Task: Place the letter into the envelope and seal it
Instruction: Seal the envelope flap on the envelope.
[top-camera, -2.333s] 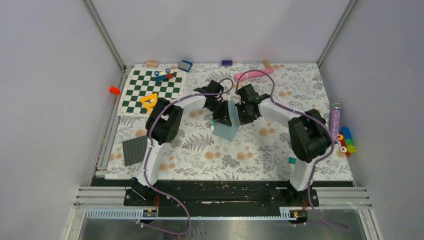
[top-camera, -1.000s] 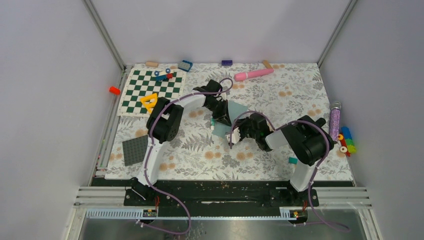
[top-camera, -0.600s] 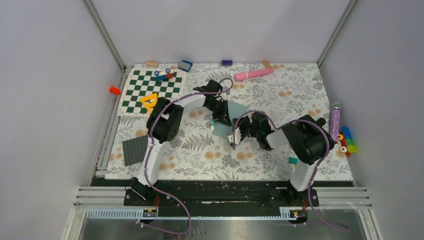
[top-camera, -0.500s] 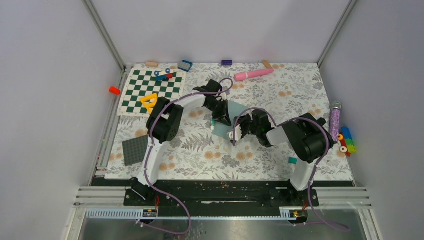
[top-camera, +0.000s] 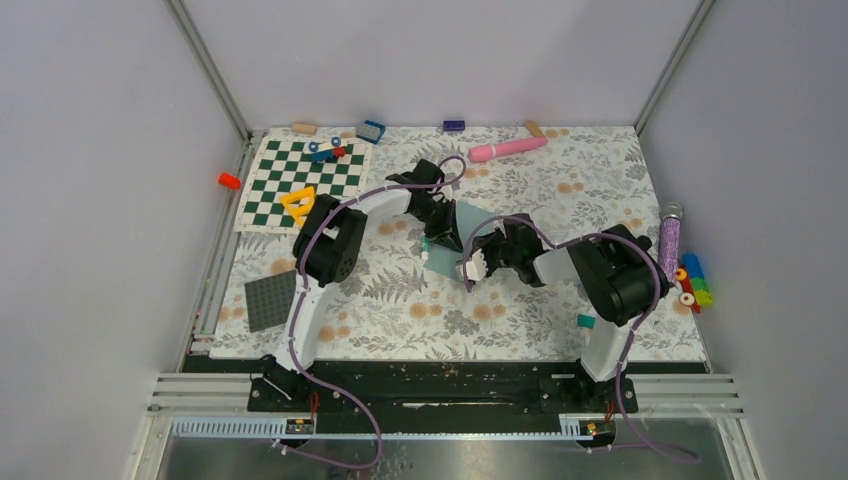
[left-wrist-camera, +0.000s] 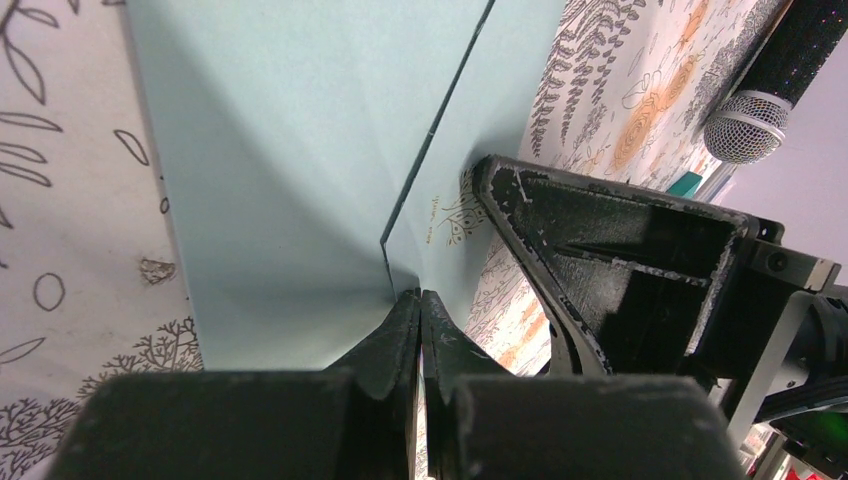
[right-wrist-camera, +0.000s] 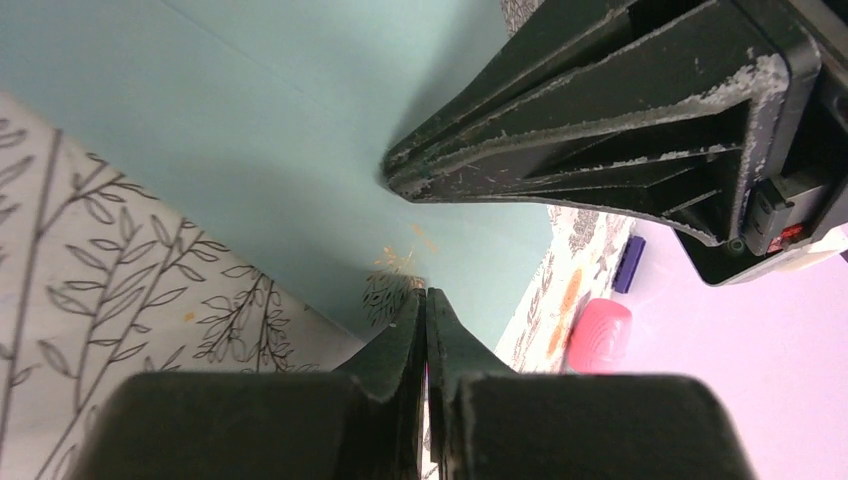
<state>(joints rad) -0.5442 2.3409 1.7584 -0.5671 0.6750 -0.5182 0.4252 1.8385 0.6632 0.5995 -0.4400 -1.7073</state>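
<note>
The teal envelope (left-wrist-camera: 280, 150) lies flat on the floral tablecloth (top-camera: 400, 290) mid-table, a folded flap edge showing and no letter in sight. The left gripper (left-wrist-camera: 418, 305), clenched on nothing, presses its tip on that flap edge from the far side. The right gripper (right-wrist-camera: 425, 305), clenched empty, touches the envelope's near-right border, so both arms seem equally close for pressing the seal.
</note>
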